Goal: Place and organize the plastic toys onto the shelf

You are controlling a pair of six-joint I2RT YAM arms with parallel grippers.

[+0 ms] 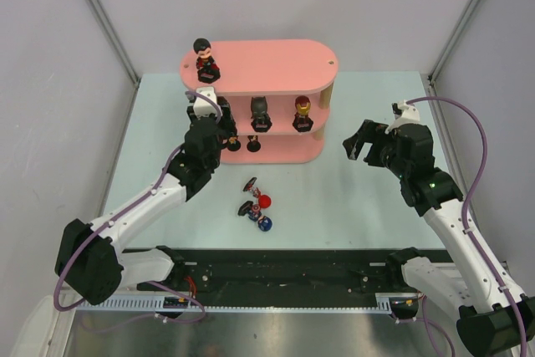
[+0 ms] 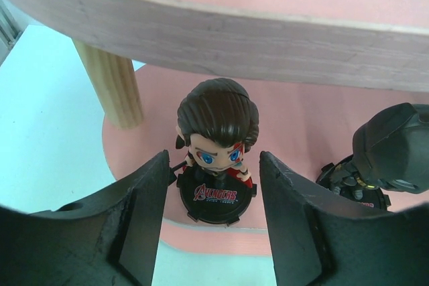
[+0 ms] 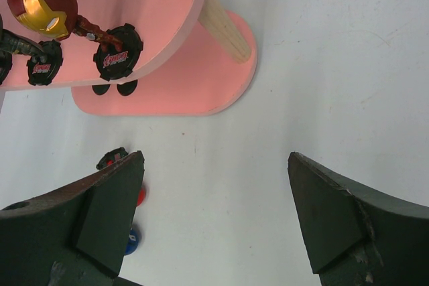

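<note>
A: Right, risks first. On the shelf (image 2: pixel 201 38), the left hand (image 2: pixel 213 160) was spread, one finger on either side of the dark-haired figurine (image 2: pixel 218 122). It stood upright on the middle tier. Gaps at its base looked thin, the left one nearly nil.

B: So a snag?

A: Likeliest hazard, I judged. The base sat close to the board's front edge, on the hand's side. A finger dragging a base tab on the way back could tip it or pull it off.

B: Neighbours?

A: Noted the black figurine (image 2: pixel 392 145) just beyond the right finger, same tier. A sideways drift would knock it. The shelf's upper board hung directly above the hand, so lifting early would strike it. The wooden post (image 2: pixel 110 85) lay beyond the left finger, apart.

B: Other arm?

A: Found the right hand (image 3: pixel 214 192) spread wide, nothing between its fingers, hovering over bare desk (image 3: pixel 322 65). Below it, partly behind its left finger, the loose toys (image 1: pixel 259 209) lay tumbled. Ahead of it, the red-gold figurine (image 3: pixel 40 1) stood on the middle tier.

B: Surface, room?

A: Desk pale, smooth, matte; a dropped toy could slide. Around it, grey wall panels (image 1: pixel 50 56) closed three sides.
</note>
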